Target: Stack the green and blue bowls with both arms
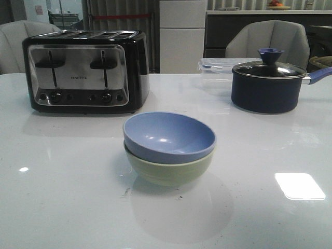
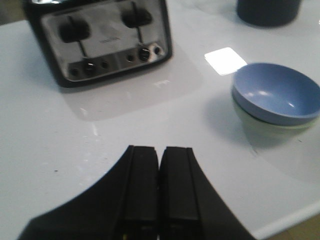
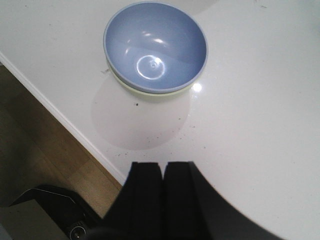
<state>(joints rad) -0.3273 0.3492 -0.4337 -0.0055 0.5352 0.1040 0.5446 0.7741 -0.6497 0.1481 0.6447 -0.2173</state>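
The periwinkle blue bowl (image 1: pixel 168 136) sits nested inside the pale green bowl (image 1: pixel 168 171) at the middle of the white table. The stack also shows in the left wrist view, blue bowl (image 2: pixel 277 92) over green bowl (image 2: pixel 250 120), and in the right wrist view, blue bowl (image 3: pixel 155 47) with a thin green rim (image 3: pixel 150 93) below it. My left gripper (image 2: pixel 160 152) is shut and empty, well back from the stack. My right gripper (image 3: pixel 163 167) is shut and empty, over the table's near edge. Neither arm shows in the front view.
A black and silver toaster (image 1: pixel 85 70) stands at the back left. A dark navy lidded pot (image 1: pixel 267 83) with a clear plastic box (image 1: pixel 215 67) behind it stands at the back right. The table's front edge (image 3: pixel 60 117) borders wood floor.
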